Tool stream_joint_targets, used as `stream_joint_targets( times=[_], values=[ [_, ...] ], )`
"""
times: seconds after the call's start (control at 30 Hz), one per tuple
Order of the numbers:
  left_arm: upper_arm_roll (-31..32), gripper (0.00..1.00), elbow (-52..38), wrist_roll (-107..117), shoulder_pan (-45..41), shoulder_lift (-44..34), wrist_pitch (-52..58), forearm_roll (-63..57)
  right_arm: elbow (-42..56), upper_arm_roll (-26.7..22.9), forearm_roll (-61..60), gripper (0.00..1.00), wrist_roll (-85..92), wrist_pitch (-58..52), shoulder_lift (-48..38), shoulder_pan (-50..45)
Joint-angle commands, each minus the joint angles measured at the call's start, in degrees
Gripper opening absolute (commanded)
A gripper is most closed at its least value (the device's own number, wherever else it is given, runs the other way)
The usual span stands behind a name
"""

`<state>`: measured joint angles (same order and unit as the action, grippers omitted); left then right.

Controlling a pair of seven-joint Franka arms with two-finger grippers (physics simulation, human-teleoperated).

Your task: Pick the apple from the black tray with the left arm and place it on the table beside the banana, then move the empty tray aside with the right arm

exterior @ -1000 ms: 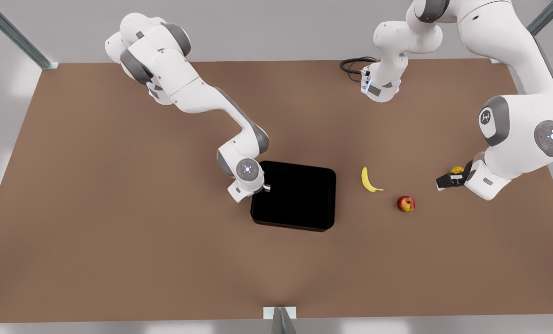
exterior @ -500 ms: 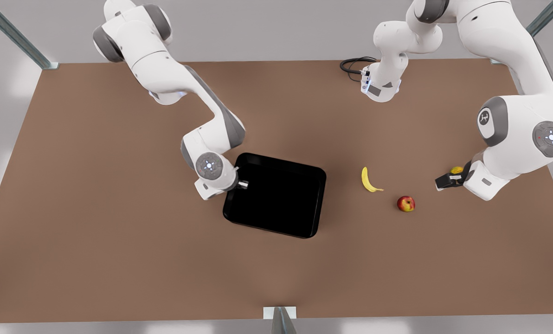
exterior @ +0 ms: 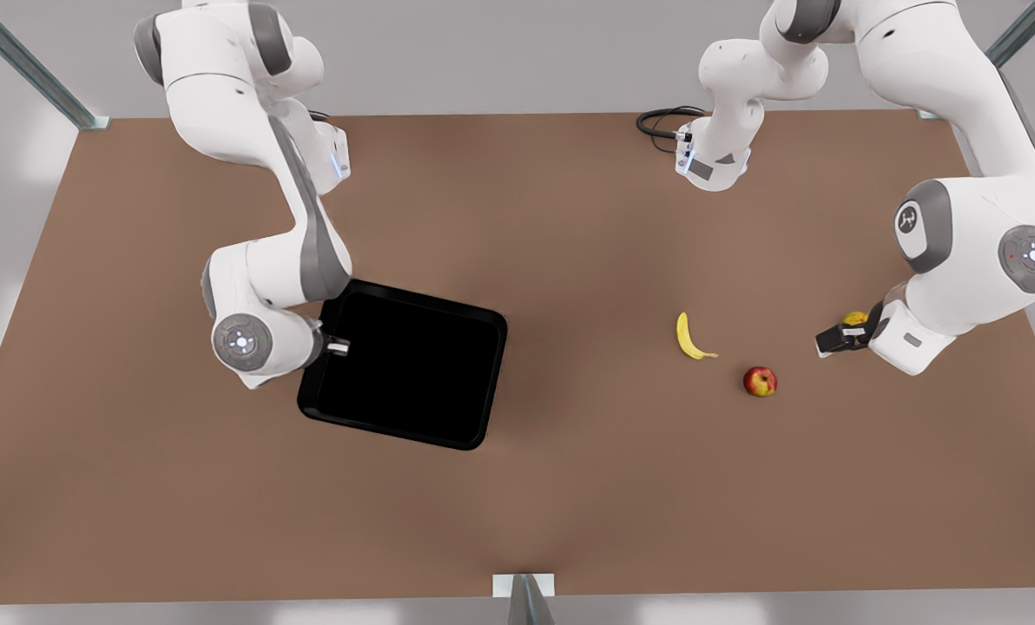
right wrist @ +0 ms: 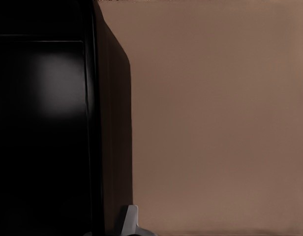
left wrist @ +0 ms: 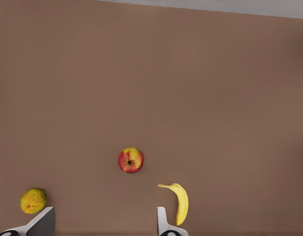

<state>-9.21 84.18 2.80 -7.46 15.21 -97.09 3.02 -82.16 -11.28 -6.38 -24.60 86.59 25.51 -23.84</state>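
The black tray [exterior: 405, 373] lies empty on the table [exterior: 570, 217] toward the front view's left, slightly turned. My right gripper [exterior: 337, 345] is shut on its near-left rim; in the right wrist view one finger [right wrist: 130, 220] shows beside the tray [right wrist: 43, 123] wall. The apple [exterior: 760, 381] rests on the bare table just right of the banana [exterior: 689, 337]. My left gripper [exterior: 833, 338] hovers open and empty farther right of the apple. Its wrist view shows the apple [left wrist: 131, 160] and banana [left wrist: 180, 202] lying apart.
A dull yellow-green fruit [exterior: 854, 319] sits right behind the left gripper, also shown as the fruit [left wrist: 33, 200] in the left wrist view. A black cable [exterior: 661, 121] coils at the table's back edge. A metal bracket [exterior: 524, 586] stands at the front edge.
The right arm has dragged the tray toward the front view's left, turning it a little. The left arm, apple and banana have stayed where they were.
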Motion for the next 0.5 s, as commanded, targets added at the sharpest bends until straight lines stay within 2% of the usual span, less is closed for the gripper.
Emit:
stream_joint_targets(
  times=[0.0,0.07,0.17,0.2,0.23,0.33,0.4,0.43,0.47],
  values=[
    [-0.02,1.0,-0.07,0.02,-0.01,-0.01,-0.03,-0.03,0.69,-3.48,0.67,0.02,34.0,-5.9,-0.28,0.02],
    [-0.02,1.0,0.02,-0.07,0.08,-0.1,-0.03,-0.03,0.69,-9.63,0.67,0.01,43.06,-6.25,-0.2,0.02],
    [-0.02,1.0,0.02,0.02,-0.01,-0.1,-0.03,-0.03,0.6,-12.27,0.67,0.01,46.4,-6.25,0.15,0.2],
    [-0.02,1.0,-0.07,-0.6,0.08,-0.1,-0.03,0.23,0.6,-10.43,0.84,0.01,47.54,-6.25,0.33,4.94],
    [-0.02,1.0,-0.15,-0.51,-0.01,-0.1,-0.12,0.14,0.6,-9.9,2.42,0.0,47.81,-6.25,0.42,5.74],
    [-0.02,1.0,-2.88,-0.51,-0.01,0.61,-0.56,0.14,0.69,-1.12,6.91,0.0,47.89,-6.17,0.42,14.7],
    [-0.11,1.0,-3.14,-0.33,0.34,0.61,-0.47,0.93,0.69,1.43,7.87,0.0,48.33,-5.99,0.42,17.51],
    [-0.19,1.0,-3.41,-0.16,0.43,0.69,-0.56,0.85,0.69,6.35,10.6,0.0,48.33,-5.82,0.42,21.81],
    [-0.46,1.0,-4.2,0.1,0.96,0.87,-0.56,0.93,0.69,8.38,11.21,0.0,48.25,-5.73,0.42,23.84]
  ],
)
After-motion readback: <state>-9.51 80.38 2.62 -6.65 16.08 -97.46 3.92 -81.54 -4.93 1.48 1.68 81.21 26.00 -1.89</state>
